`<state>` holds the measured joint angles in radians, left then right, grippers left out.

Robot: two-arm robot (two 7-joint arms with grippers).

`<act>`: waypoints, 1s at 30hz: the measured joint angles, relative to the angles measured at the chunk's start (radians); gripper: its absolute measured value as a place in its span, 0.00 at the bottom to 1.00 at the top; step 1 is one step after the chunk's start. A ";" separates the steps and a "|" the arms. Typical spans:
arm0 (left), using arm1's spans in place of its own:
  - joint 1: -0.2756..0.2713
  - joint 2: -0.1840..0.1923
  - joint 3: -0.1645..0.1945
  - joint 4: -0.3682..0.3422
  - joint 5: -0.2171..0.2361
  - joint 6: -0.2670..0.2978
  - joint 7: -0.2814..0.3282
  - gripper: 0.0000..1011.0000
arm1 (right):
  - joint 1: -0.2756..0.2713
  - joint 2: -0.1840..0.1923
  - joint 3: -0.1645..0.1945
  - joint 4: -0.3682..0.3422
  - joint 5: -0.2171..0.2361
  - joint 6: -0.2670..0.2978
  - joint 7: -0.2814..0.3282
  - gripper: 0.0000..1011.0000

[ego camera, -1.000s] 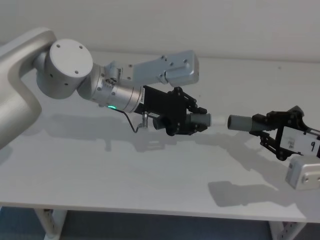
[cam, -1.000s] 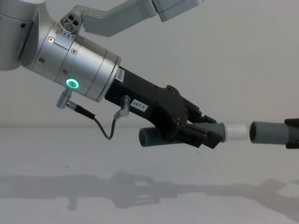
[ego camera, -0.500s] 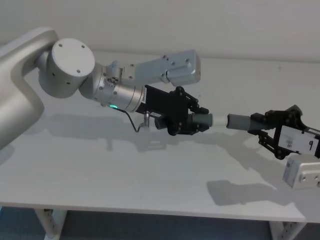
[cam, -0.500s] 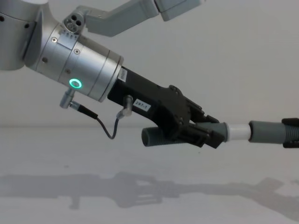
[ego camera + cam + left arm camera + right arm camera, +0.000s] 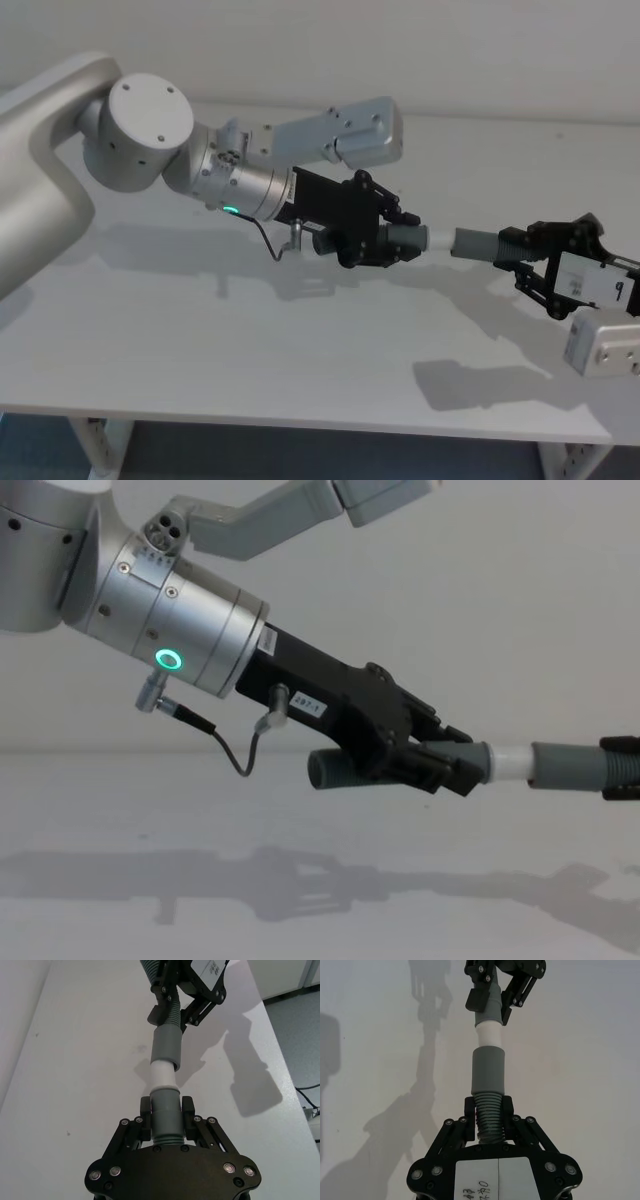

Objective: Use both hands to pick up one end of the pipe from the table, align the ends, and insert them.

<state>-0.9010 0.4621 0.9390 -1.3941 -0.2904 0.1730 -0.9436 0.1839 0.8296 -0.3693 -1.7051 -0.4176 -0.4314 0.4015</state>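
Above the table (image 5: 200,330), my left gripper (image 5: 392,241) is shut on a dark grey pipe piece (image 5: 166,1120) whose white spigot (image 5: 162,1074) sticks out in front. My right gripper (image 5: 522,256) is shut on the ribbed neck of the other pipe piece (image 5: 488,1072), which ends in a grey socket collar (image 5: 166,1046). Both pieces lie in one line, and the tip of the spigot (image 5: 510,763) sits inside the socket collar (image 5: 565,765). A short band of white still shows between them. In the chest view the left gripper (image 5: 440,765) reaches in from the left.
A thin black cable (image 5: 268,245) loops below the left wrist with its green ring (image 5: 168,660). The silver block of the right arm (image 5: 605,345) hangs near the table's front right edge. A pale wall stands behind the table.
The left gripper moved right with its piece. The gap between spigot and socket closed, and the spigot's tip now sits in the socket mouth.
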 joint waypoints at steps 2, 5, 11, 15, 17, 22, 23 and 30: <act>-0.002 -0.002 0.001 0.005 -0.001 -0.003 -0.002 0.34 | 0.002 -0.001 -0.002 0.001 0.000 0.000 0.001 0.29; -0.005 -0.007 0.002 0.013 -0.002 -0.009 -0.007 0.34 | 0.005 -0.002 -0.004 0.003 0.001 0.000 0.002 0.29; -0.012 -0.014 0.005 0.032 -0.007 -0.022 -0.018 0.34 | 0.012 -0.006 -0.010 0.006 0.002 0.005 0.005 0.29; -0.014 -0.018 0.007 0.041 -0.014 -0.027 -0.025 0.34 | 0.016 -0.008 -0.014 0.007 0.003 0.009 0.008 0.29; -0.015 -0.024 0.010 0.043 -0.022 -0.031 -0.031 0.34 | 0.017 -0.010 -0.017 0.006 0.004 0.009 0.008 0.29; -0.016 -0.024 0.011 0.049 -0.028 -0.034 -0.036 0.34 | 0.019 -0.010 -0.018 0.006 0.005 0.011 0.009 0.29; -0.016 -0.024 0.011 0.050 -0.029 -0.035 -0.036 0.34 | 0.020 -0.011 -0.019 0.006 0.005 0.013 0.010 0.29; -0.018 -0.025 0.012 0.056 -0.034 -0.037 -0.041 0.34 | 0.022 -0.011 -0.020 0.007 0.005 0.016 0.011 0.29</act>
